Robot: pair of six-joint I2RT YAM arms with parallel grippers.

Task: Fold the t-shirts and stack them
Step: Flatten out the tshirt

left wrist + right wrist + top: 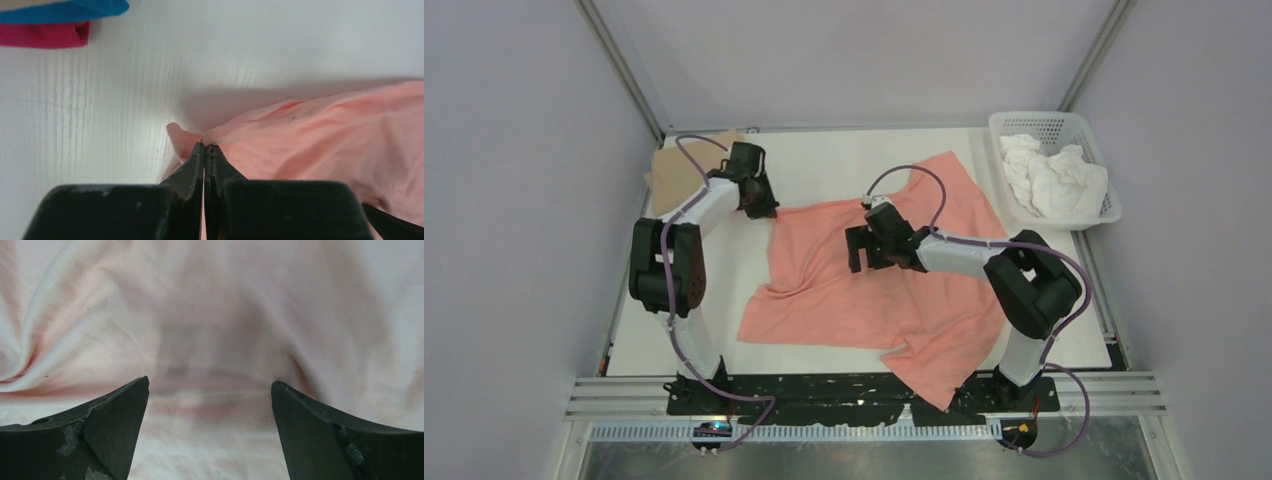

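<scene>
A large salmon-pink t-shirt [894, 285] lies crumpled across the middle of the white table. My left gripper [759, 205] is shut on its far-left corner; in the left wrist view the shut tips [205, 146] pinch a fold of the pink cloth [320, 130]. My right gripper [864, 250] is open just above the middle of the shirt; the right wrist view shows only pink cloth [210, 330] between the spread fingers [120, 405]. A tan t-shirt [679, 170] lies folded at the far left. Blue [65, 9] and magenta [42, 35] shirts show under it in the left wrist view.
A white lattice basket [1024, 125] with white cloths [1054, 180] stands at the far right corner. The shirt's lower corner [939, 385] hangs over the near table edge onto the black base rail. Grey walls enclose the table.
</scene>
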